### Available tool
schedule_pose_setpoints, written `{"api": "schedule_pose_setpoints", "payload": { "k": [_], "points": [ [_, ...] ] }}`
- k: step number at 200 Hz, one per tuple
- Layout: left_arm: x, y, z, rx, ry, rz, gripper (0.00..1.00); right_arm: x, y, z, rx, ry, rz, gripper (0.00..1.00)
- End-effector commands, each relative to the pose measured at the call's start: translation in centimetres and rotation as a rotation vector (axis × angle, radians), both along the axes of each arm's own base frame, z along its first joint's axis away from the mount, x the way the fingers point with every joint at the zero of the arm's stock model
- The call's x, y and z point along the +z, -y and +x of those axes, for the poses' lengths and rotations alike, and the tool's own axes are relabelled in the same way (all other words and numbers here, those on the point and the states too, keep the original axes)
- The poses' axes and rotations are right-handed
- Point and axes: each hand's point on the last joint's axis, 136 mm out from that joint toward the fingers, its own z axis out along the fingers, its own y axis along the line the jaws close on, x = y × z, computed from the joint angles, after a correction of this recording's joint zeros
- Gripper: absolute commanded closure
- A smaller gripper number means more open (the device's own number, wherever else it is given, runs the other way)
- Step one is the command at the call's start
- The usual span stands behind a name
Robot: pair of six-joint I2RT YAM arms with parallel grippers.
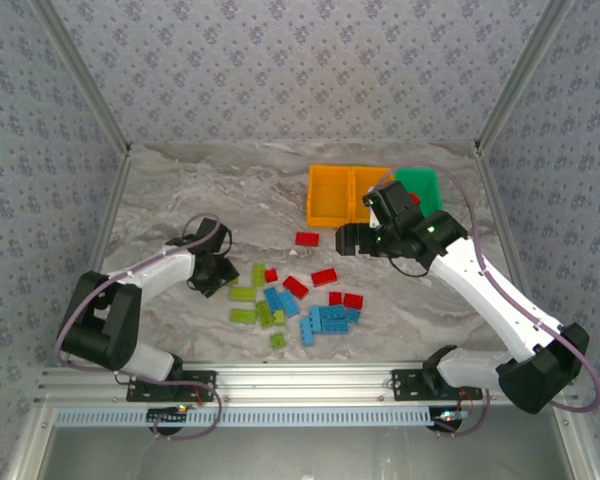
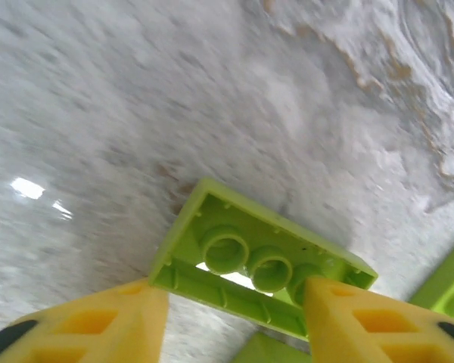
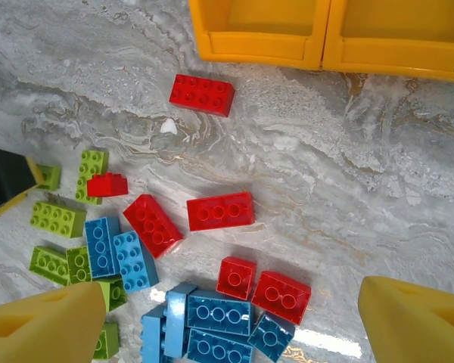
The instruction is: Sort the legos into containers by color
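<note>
Marbled table [image 1: 180,190] carries all items. Positions are referred to the left orange bin [image 1: 330,195].

Right arm [image 1: 490,290]: extended from its base diagonally toward the bin, wrist bent down just in front of the bin's near wall.

Left arm [image 1: 150,275]: folded low over the table, elbow raised near its base, forearm pointed at the brick cluster, well apart from the bin on its near-left side.

Second orange bin [image 1: 368,185] is set touching the bin's right wall. Green bin [image 1: 420,188] is placed beyond that, partly hidden by the right wrist.

Right gripper [image 3: 231,291]: spread wide, nothing held or touched. It is hung over the loose bricks on the near side of the bin.

Left gripper [image 2: 238,302]: half open and closing on a lime green brick [image 2: 242,249], which lies between the yellow fingers [image 2: 98,325] with its hollow underside up.

Loose bricks are scattered on the table on the near side of the bin: red bricks [image 3: 220,210] closest to it, light blue bricks [image 3: 216,310] farther, other lime bricks [image 3: 57,219] farthest to the left. No brick is seen inside the bin.
</note>
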Motion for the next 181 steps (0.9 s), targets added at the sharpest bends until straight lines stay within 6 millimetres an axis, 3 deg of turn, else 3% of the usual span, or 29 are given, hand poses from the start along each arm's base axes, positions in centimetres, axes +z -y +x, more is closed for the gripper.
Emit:
{"api": "schedule_pose_setpoints", "payload": {
  "k": [1,25,55,67,88,101,119,135,160,181],
  "points": [
    [-0.3,-2.8,-1.6,0.002,-0.029,0.128,0.58,0.3,0.5,-0.4,-0.025,0.002,-0.01,0.11],
    [0.1,-2.8,-1.4,-0.006,-0.016,0.12,0.61,0.6,0.4,-0.3,-0.028,0.009,-0.006,0.11],
    [2.1,-0.8,0.3,-0.087,0.091,0.026,0.59,0.7,0.3,-0.4,-0.028,0.012,-0.009,0.11],
    [2.9,-1.2,0.6,-0.067,0.117,0.041,0.5,0.7,0.3,-0.4,-0.028,0.013,-0.009,0.11],
    [3.4,-1.6,0.5,-0.018,0.133,0.041,0.19,0.6,0.3,-0.5,-0.029,0.012,-0.013,0.1],
    [3.1,-1.9,0.1,0.034,0.098,0.045,0.11,0.6,0.3,-0.5,-0.033,0.013,-0.015,0.1],
    [2.3,-2.4,-0.8,0.085,0.0,0.079,0.1,0.9,0.2,-0.6,-0.031,0.015,-0.011,0.1],
    [1.3,-2.4,-1.4,0.126,-0.076,0.083,0.16,1.1,0.0,-0.8,-0.027,0.019,-0.014,0.1],
    [0.4,-1.5,-1.0,0.157,-0.112,0.048,0.16,1.1,0.2,-1.2,-0.029,0.029,-0.04,0.1],
    [0.1,-1.5,0.6,0.176,-0.053,0.059,0.15,1.0,0.4,-1.5,-0.029,0.031,-0.058,0.1]
  ]
}}
